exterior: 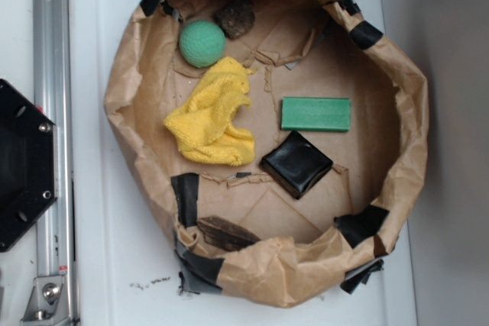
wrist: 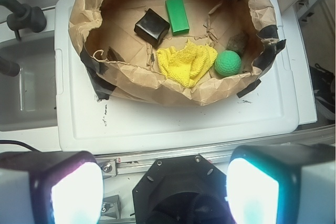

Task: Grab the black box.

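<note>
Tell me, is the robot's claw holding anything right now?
No, nothing is held. The claw is open and far back from the paper bowl. The black box lies untouched inside it, beside the green block.

Access from above: I see the black box [exterior: 296, 163] unobstructed; green block [exterior: 315, 114] just beside, yellow cloth [exterior: 212, 114] near, crumpled paper wall [exterior: 409, 112] ringing all.

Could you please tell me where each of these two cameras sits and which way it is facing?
Exterior: overhead, looking straight down into the paper bag nest; only the robot's black base shows, at left.
Wrist: on the arm, above the base, looking forward and down at the nest; the gripper fingers frame the bottom, spread apart.
Shared: black box, green block, yellow cloth, green ball.
</note>
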`<action>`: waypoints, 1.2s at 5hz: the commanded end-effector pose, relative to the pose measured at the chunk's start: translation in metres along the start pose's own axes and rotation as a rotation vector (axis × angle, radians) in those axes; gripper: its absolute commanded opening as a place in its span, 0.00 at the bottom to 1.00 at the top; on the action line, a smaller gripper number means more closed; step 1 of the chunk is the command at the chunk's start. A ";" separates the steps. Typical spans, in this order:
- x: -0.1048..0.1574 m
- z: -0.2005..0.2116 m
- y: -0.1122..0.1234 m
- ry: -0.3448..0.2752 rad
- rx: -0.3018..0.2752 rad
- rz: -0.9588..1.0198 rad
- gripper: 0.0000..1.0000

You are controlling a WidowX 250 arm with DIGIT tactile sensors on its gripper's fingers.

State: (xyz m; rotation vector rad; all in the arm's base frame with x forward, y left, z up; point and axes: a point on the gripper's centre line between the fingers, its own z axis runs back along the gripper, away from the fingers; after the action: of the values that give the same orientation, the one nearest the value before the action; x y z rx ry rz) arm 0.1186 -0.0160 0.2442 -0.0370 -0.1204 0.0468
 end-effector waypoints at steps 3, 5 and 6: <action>0.098 -0.041 0.019 -0.077 0.116 -0.197 1.00; 0.143 -0.094 0.012 -0.086 0.048 -0.335 1.00; 0.143 -0.094 0.012 -0.086 0.048 -0.335 1.00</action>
State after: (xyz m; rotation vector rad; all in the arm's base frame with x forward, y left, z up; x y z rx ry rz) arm 0.2653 0.0002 0.1535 0.0231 -0.1600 -0.3011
